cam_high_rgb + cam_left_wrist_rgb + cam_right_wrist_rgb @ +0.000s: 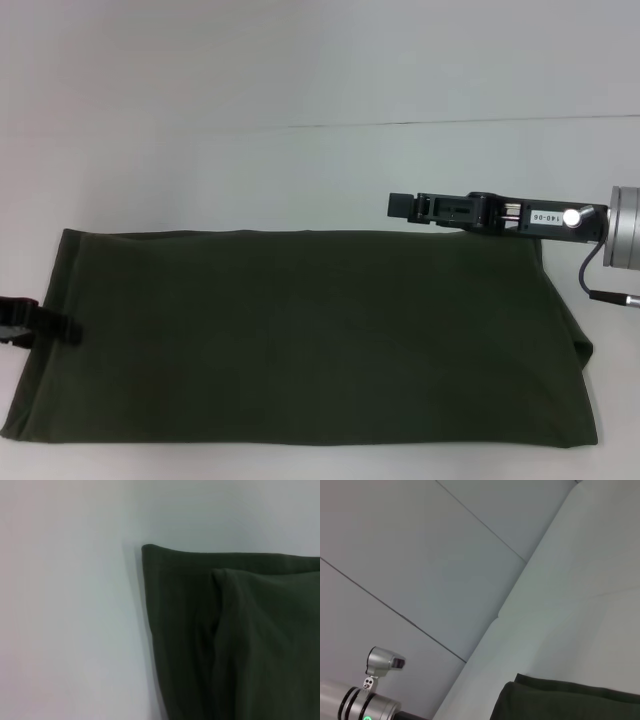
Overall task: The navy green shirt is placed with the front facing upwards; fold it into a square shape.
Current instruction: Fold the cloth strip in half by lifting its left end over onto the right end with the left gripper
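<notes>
Shirt [300,335]: one, folded into a long plain green band across the near edge of the white tabletop [300,170]. My left tool [35,322] pinches its left end. My right tool [400,205] hovers above the far right corner; I cannot tell its state.

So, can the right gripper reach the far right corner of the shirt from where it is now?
Probably yes. The right gripper is above the far edge of the navy green shirt, close to that corner, and nothing lies between them. The left gripper is at the opposite end, out of the way.
</notes>
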{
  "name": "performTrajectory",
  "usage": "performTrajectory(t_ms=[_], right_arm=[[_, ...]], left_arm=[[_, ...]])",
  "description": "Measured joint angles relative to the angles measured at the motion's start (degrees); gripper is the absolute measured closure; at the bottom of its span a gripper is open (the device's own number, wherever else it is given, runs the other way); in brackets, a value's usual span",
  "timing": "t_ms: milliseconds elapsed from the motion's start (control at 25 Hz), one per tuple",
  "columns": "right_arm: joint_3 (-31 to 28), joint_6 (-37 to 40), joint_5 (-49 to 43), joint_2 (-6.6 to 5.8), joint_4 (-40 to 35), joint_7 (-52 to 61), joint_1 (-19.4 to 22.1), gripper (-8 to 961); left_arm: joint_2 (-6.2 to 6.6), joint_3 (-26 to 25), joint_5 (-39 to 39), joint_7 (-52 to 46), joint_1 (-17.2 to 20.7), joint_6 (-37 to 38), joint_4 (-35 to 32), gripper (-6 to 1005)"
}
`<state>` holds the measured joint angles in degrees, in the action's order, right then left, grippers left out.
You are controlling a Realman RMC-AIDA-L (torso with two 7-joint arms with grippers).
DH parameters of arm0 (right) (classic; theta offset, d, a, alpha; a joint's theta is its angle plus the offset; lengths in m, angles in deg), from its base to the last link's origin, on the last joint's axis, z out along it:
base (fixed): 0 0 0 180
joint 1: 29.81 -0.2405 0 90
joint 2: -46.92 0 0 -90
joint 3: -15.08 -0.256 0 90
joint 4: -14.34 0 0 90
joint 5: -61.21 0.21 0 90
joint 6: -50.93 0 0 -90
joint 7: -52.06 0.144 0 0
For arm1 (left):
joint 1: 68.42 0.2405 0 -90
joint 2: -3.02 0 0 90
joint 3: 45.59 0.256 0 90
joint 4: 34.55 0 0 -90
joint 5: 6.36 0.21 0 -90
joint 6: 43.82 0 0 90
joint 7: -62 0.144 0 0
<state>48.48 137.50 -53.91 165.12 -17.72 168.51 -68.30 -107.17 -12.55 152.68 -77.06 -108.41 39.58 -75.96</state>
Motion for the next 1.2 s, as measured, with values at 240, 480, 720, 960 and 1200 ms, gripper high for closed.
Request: performTrajectory(t_ms=[240,480,720,960,1200], right_arm=[[0.00,-0.12,0.00,0.00,-0.17,0.00,-0.09,177],[0.11,-0.47,0.00,0.00,0.01,0.00,-0.29,177],[0.64,-0.70,0.00,0.00,0.06,0.00,-0.41,177],[0.65,-0.71,0.00,0.00,0.07,0.03,-0.44,177],[0.62,-0.71,0.00,0.00,0.08,0.06,-0.52,177]], left_arm=[[0.17,0.00,0.26,-0.30,0.30,-0.63,-0.10,251],[0.20,0.00,1.36,-0.34,0.15,-0.74,-0.23,250],[0.02,0.42,1.62,-0.34,-0.02,-1.38,0.00,251],[-0.08,0.81,1.62,-0.34,0.01,-1.53,0.16,250],[-0.16,0.80,1.47,-0.32,-0.25,-1.44,1.07,250]])
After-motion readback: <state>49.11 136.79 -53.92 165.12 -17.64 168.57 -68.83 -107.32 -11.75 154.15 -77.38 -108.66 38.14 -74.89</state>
